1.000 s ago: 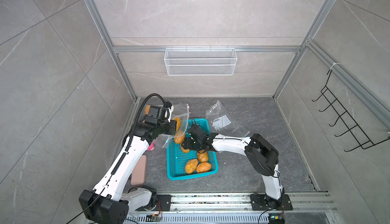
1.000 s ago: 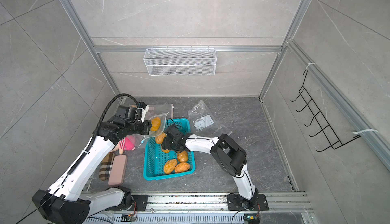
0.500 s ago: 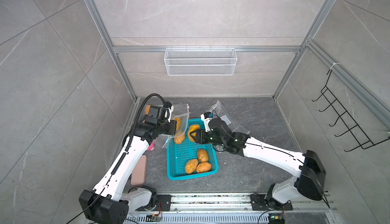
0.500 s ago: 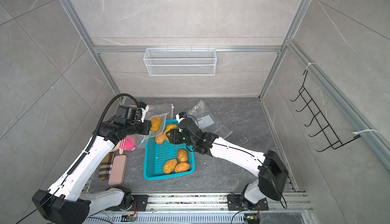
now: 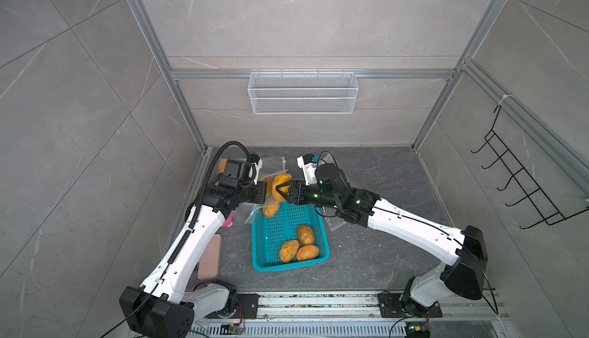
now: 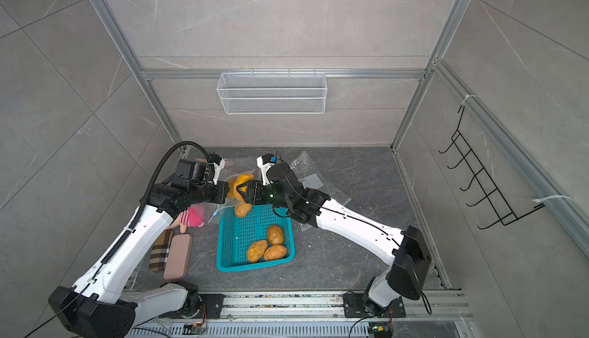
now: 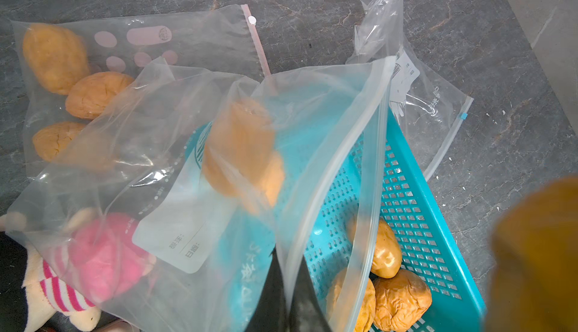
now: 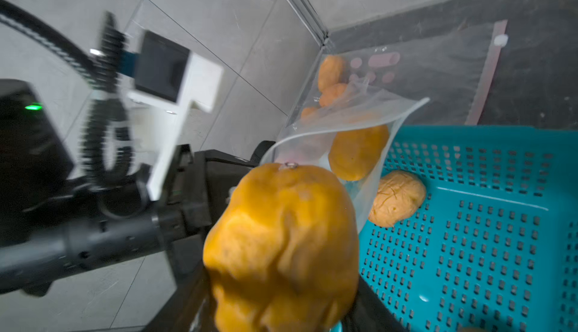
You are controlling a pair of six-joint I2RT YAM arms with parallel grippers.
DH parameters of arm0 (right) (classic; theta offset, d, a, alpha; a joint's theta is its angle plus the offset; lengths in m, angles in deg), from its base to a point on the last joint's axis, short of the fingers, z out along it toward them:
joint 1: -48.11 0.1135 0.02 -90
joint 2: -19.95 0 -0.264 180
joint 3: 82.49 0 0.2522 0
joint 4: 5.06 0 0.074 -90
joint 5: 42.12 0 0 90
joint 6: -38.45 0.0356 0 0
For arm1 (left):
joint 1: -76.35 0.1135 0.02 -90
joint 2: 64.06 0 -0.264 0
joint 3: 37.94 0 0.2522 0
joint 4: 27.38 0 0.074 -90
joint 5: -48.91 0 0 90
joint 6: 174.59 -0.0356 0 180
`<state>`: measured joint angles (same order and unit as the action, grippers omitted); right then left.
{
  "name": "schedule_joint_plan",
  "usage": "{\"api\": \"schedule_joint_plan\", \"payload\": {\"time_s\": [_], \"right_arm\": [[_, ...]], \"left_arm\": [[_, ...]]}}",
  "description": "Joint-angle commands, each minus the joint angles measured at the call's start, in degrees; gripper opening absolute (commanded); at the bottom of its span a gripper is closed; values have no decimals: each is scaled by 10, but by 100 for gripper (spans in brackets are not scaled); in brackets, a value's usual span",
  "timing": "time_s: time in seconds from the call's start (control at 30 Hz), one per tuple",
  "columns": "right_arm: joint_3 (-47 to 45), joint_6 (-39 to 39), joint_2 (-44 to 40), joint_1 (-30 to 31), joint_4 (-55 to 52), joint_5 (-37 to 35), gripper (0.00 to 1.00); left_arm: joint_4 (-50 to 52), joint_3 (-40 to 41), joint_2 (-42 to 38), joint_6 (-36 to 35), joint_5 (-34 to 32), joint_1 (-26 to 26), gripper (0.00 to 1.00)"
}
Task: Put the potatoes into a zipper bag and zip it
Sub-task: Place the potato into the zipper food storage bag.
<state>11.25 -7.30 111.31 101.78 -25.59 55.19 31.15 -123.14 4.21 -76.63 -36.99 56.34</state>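
Holding a potato (image 5: 281, 182) in the right gripper (image 5: 280, 192), jaws clamped on it, just beside the bag (image 7: 175, 145) whose rim the left gripper (image 7: 283, 299) pinches tight; loading step, next release it inside the mouth

Eyes on your left wrist view: the zipper bag (image 7: 175, 164) carries a white write-on panel (image 7: 169, 239), and one line on it reads 日期: while the line beside it, two characters and a colon, is too soft to call. Larger pale lettering (image 7: 250, 271) runs along the same bag next to the panel; one character looks like 茶, the rest is blurred. The spare clear bag (image 7: 434, 120) has a white sticker (image 7: 406, 70) with tiny print you can't read. The pink-printed bag (image 7: 194, 33) shows a round logo (image 7: 162, 34), which is illegible.
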Motion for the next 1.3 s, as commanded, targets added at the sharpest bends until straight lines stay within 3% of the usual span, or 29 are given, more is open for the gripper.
{"api": "schedule_joint_plan", "payload": {"time_s": [0.0,0.53,1.27], "right_arm": [[37,36,39,3,19,27,58],[100,38,119,3,-43,-12,62],[98,38,125,3,-66,-21,75]], "left_arm": [[-9,-3,-16,3,2,-4,0],[-8,-4,-17,3,4,-6,0],[-7,-3,-18,1,2,-9,0]]}}
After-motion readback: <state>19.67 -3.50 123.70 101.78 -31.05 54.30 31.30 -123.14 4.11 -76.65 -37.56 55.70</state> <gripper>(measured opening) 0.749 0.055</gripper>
